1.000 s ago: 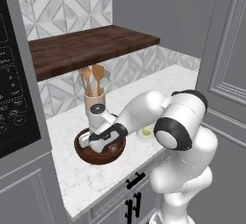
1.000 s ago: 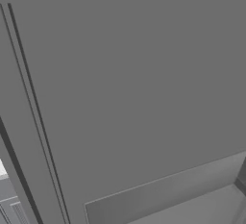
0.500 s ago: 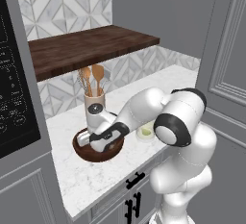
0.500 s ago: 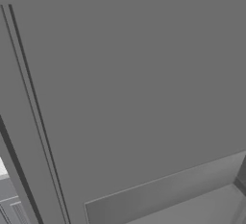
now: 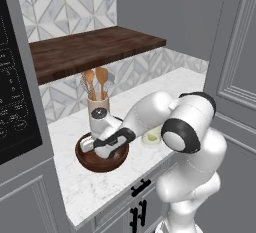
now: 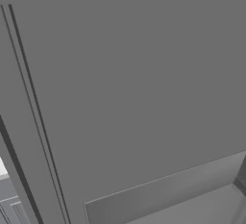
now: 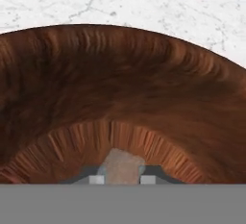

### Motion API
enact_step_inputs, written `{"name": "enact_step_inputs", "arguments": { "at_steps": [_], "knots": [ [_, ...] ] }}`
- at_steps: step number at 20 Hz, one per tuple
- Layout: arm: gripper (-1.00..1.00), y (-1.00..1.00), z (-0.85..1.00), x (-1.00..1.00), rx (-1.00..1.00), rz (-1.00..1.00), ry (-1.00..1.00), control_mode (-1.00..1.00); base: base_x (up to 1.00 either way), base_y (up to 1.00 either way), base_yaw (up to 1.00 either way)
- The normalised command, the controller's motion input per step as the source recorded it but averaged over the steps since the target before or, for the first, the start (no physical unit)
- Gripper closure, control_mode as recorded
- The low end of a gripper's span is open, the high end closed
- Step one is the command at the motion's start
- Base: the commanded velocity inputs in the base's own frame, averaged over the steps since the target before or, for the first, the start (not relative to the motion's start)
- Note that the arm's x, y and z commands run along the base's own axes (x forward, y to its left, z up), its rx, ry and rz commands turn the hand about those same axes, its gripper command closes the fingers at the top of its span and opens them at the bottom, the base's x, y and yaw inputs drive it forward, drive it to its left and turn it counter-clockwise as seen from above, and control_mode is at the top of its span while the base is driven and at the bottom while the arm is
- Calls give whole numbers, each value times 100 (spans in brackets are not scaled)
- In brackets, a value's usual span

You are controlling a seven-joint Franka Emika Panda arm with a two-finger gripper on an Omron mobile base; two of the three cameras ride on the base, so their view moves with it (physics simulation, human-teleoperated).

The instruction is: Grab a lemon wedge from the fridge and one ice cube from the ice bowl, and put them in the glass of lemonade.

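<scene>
Ice cube: small pale, brownish-tinted block at the bottom of the hand view, sitting between the 2 dark finger tips. Fingers drawn in narrow against its 2 sides; gripper pinching the cube. Cube low inside the ice bowl, whose glossy reddish-brown grained wall curves around and above it in this view.

Left base view: the ice bowl rests on the white marble counter, toward its front half. The hand of the white arm reaches down into the bowl from the right; the gripper sits low inside the rim, fingertips hidden by the hand body, so the cube cannot be made out from here.

Glass of lemonade: just right of the bowl on the same counter, pale yellow-green liquid showing, partly screened by the forearm; probably apart from the bowl, hard to be sure.

Beige crock with wooden spoons stands just behind the bowl. Dark wood shelf above it, patterned tile wall behind. Black oven panel at left. Grey cabinet fronts with black handles below the counter.

Right base view: flat dark grey panel surface close to the lens.
</scene>
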Motion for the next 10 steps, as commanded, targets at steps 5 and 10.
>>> {"name": "enact_step_inputs", "arguments": {
  "at_steps": [5, 10],
  "knots": [
    [100, -33, 89, -24, 11, -6, -20, -100, 0, 0, 0],
    [100, -98, 100, -43, 23, -15, -25, -100, 0, 0, 0]
  ]
}}
